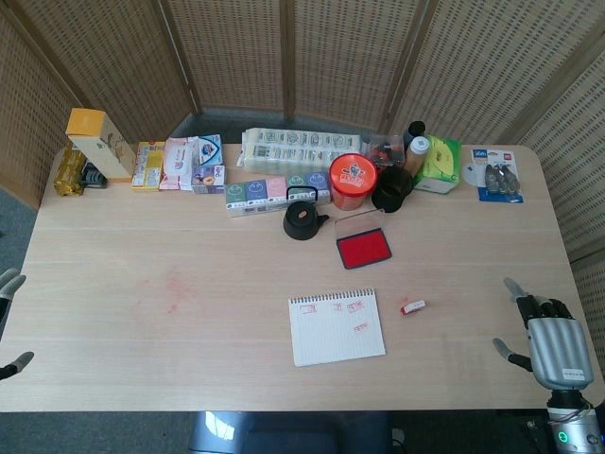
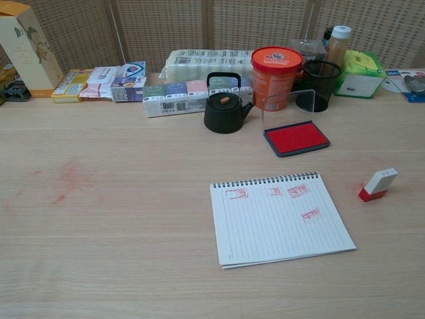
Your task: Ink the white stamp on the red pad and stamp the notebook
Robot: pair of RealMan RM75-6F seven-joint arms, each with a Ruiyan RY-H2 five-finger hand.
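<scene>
The white stamp with a red base stands upright on the table, right of the notebook. The spiral notebook lies open with several red stamp marks near its top. The red ink pad sits behind it with its clear lid raised. My right hand hovers over the table's front right corner, fingers apart and empty, well right of the stamp. Only fingertips of my left hand show at the left edge, spread and holding nothing. Neither hand appears in the chest view.
A black teapot, an orange tub and a black mesh cup stand just behind the pad. Boxes, tissue packs and bottles line the back edge. A faint red smear marks the table at left.
</scene>
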